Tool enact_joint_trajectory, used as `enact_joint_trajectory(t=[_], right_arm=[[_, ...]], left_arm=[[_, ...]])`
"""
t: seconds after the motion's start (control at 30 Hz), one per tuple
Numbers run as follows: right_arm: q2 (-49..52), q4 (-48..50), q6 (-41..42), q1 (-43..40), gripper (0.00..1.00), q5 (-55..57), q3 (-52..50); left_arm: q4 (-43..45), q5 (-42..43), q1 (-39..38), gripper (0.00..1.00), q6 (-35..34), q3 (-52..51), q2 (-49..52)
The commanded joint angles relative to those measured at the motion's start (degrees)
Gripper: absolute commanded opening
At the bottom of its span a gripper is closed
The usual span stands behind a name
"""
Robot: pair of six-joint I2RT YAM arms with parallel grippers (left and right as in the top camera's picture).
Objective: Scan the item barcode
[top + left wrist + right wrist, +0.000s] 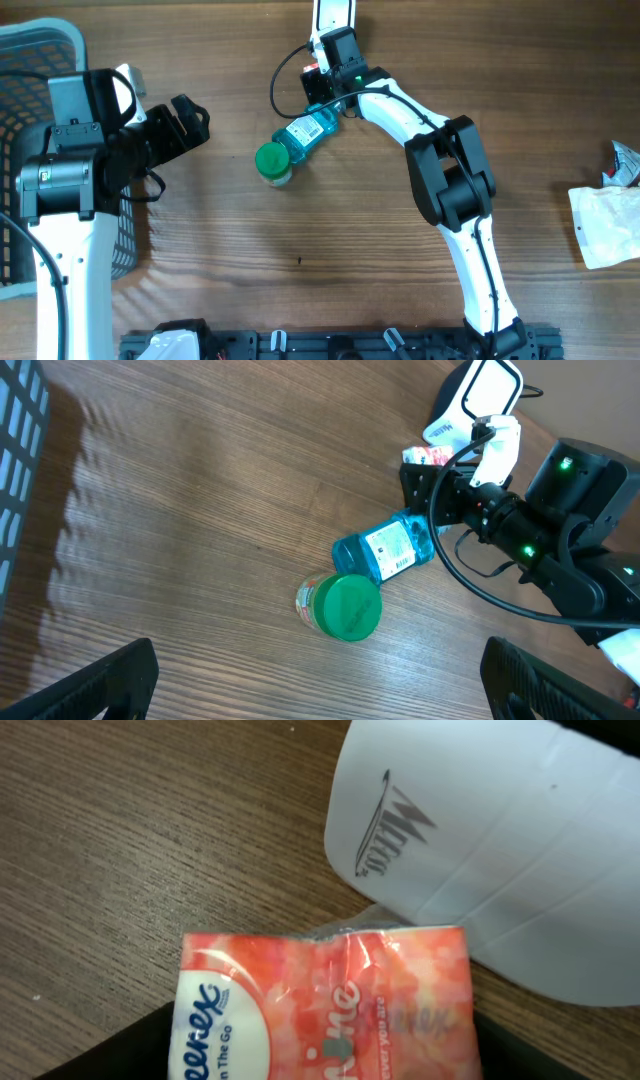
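Your right claw (318,86) straddles the Kleenex tissue pack (325,1010) by the white scanner (500,850) at the desk's far edge, pinch or gap you cannot tell; blue bottle (305,130) lies on its side just nearer; left claw (188,120) spread wide, near the left edge.

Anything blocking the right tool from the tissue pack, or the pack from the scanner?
Nothing visible. The Kleenex pack lies directly under the right tool, with the white scanner just beyond its far edge. The blue bottle lies off to the side.
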Motion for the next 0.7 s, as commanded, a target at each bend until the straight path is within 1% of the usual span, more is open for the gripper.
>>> enact_joint_trajectory(t=[0.0, 0.13, 0.2, 0.33, 0.43, 0.67], right_arm=[[1.64, 1.01, 0.52, 0.20, 0.81, 0.57, 0.92], [1.64, 2.23, 1.84, 0.20, 0.76, 1.20, 0.92], [1.60, 2.64, 2.97, 0.20, 0.75, 1.99, 1.11], [1.38, 1.29, 3.02, 0.20, 0.65, 2.03, 3.32], [0.44, 0.26, 2.93, 0.20, 0.65, 2.03, 4.85], [-2.64, -0.04, 2.84, 0.17, 0.65, 2.08, 4.87]], left_arm=[[-0.02, -0.26, 0.42, 1.00, 0.76, 0.83, -0.20], [-0.02, -0.28, 0.42, 1.00, 0.74, 0.83, -0.20], [-0.02, -0.28, 0.42, 1.00, 0.76, 0.83, -0.20], [-0.02, -0.28, 0.42, 1.00, 0.76, 0.85, -0.20], [-0.02, -0.28, 0.42, 1.00, 0.76, 0.83, -0.20], [-0.02, -0.28, 0.42, 1.00, 0.76, 0.83, -0.20]])
